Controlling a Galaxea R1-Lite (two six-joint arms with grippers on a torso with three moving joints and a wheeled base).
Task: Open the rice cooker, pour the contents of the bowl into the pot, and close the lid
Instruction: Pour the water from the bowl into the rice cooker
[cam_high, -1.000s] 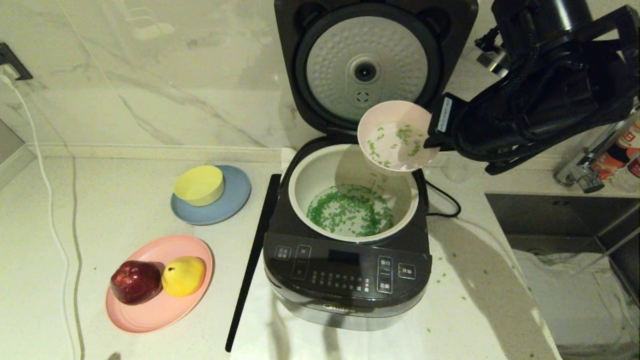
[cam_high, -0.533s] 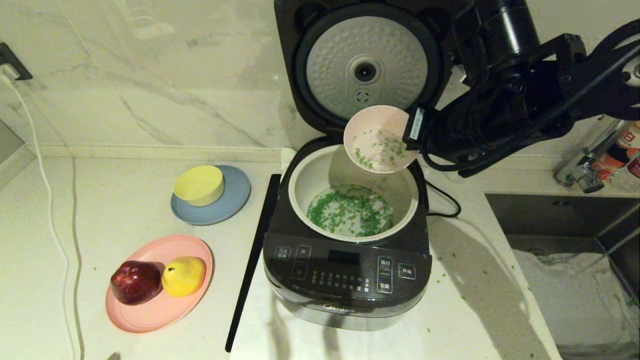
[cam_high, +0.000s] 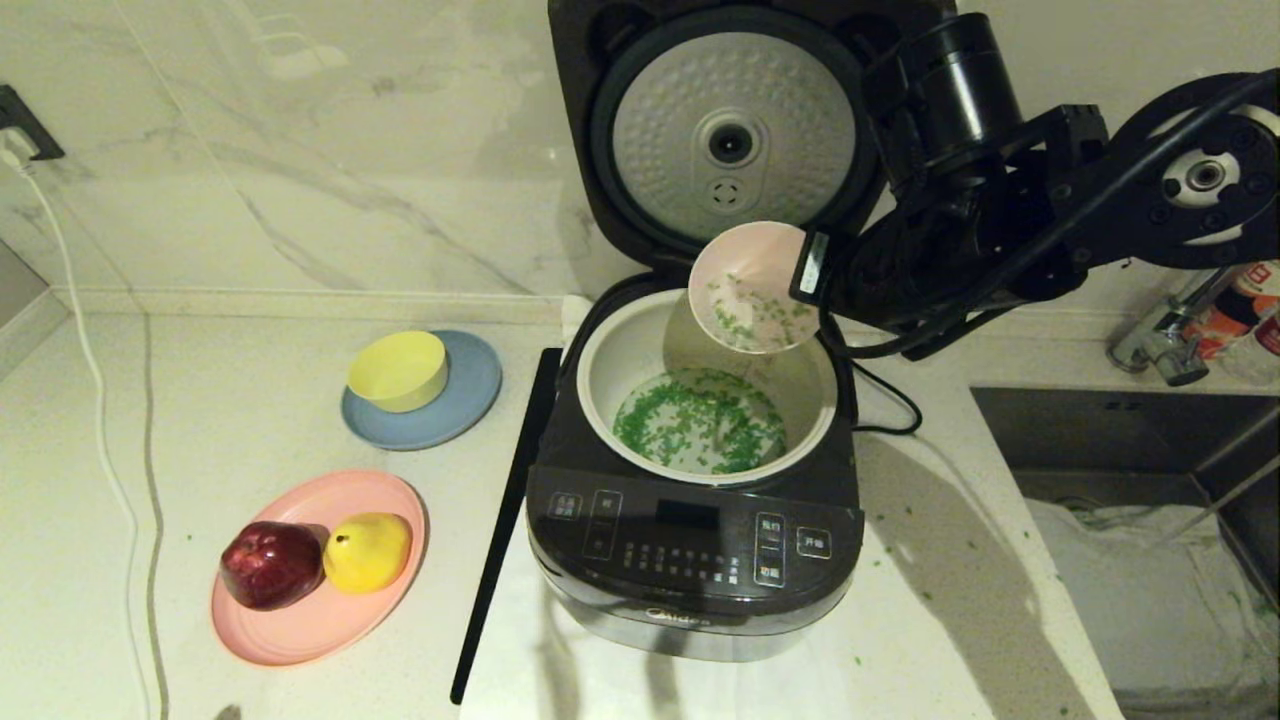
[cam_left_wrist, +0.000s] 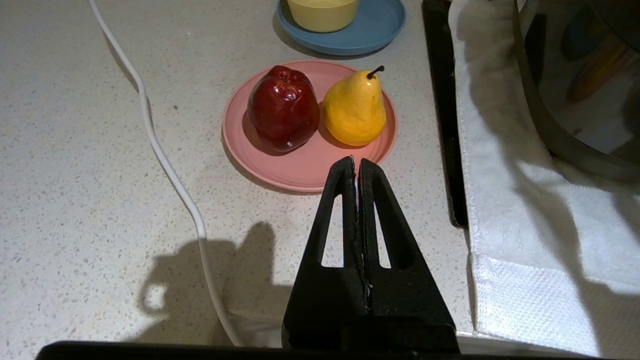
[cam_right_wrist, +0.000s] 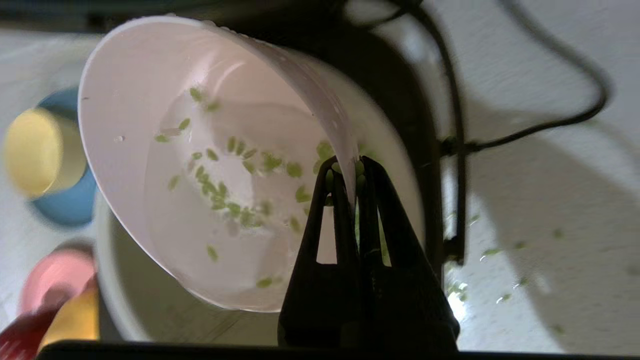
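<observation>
Bowl (cam_high: 752, 288) tilted over pot (cam_high: 640, 350)

right hand (cam_right_wrist: 351, 172) pinching rim of tilted bowl (cam_right_wrist: 165, 165) | green bits (cam_right_wrist: 220, 190) clinging inside | pot (cam_right_wrist: 150, 320) beneath

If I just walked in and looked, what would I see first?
Probably the big dark rice cooker in the middle of the counter, its lid standing wide open. Right above its white pot, the right gripper pinches the rim of a tipped pink bowl, and green bits already lie on the pot's bottom. Over to the left, a red apple and a yellow pear sit on a pink plate.
</observation>
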